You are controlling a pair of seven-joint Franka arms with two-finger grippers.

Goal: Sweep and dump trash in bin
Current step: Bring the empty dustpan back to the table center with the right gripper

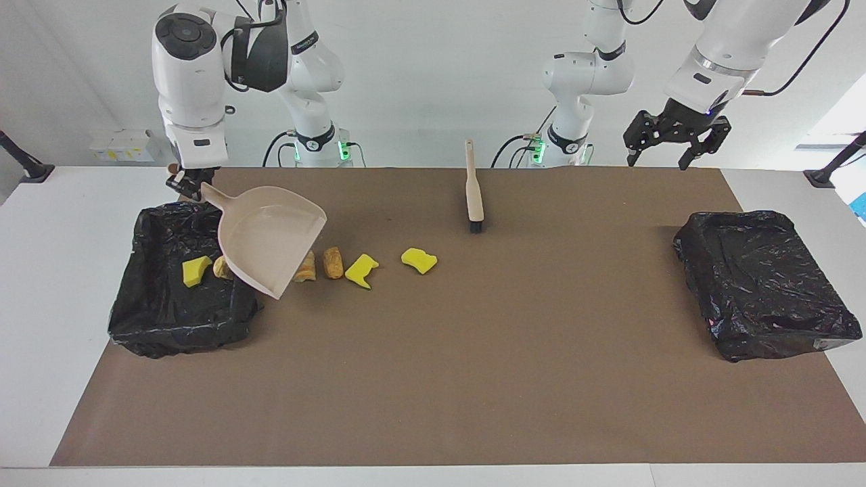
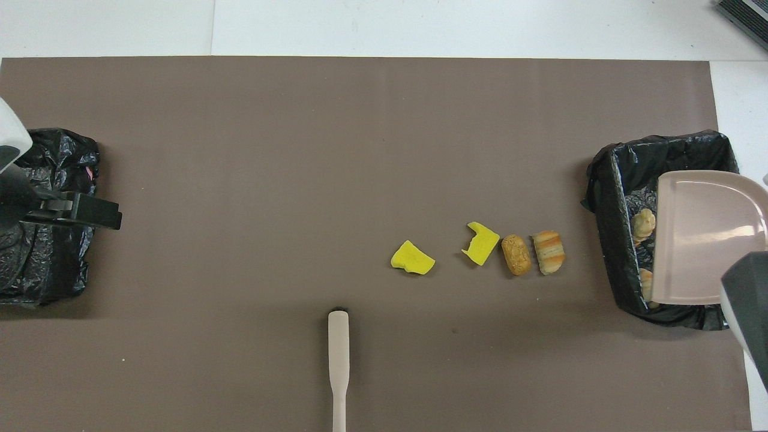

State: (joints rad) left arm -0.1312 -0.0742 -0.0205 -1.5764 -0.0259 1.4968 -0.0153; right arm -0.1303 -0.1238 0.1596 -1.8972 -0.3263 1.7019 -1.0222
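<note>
Now beige plastic dustpan (image 1: pixel 270 237) clamped by handle in right pincer (image 1: pixel 191 187), tilted, emptied over black-lined bin (image 1: pixel 169 318) beneath; left pincer (image 1: pixel 674 143) spread apart, idle.

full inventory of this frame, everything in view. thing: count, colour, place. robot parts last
trash on the mat: four scraps, two yellow, two tan-orange, in a row beside the bin at the right arm's end
trash in that bin: at least three scraps showing, yellow and tan-orange
bins: two, lined with black bags, one at each end of the table
dustpan: one, beige, held up over the bin's edge
brush: one, beige with black bristles, lying nearer to the robots than the scraps
mat: one, brown, covering the white table
right gripper: shut on the dustpan's handle
left gripper: open, empty, waiting over the other bin's end
</note>
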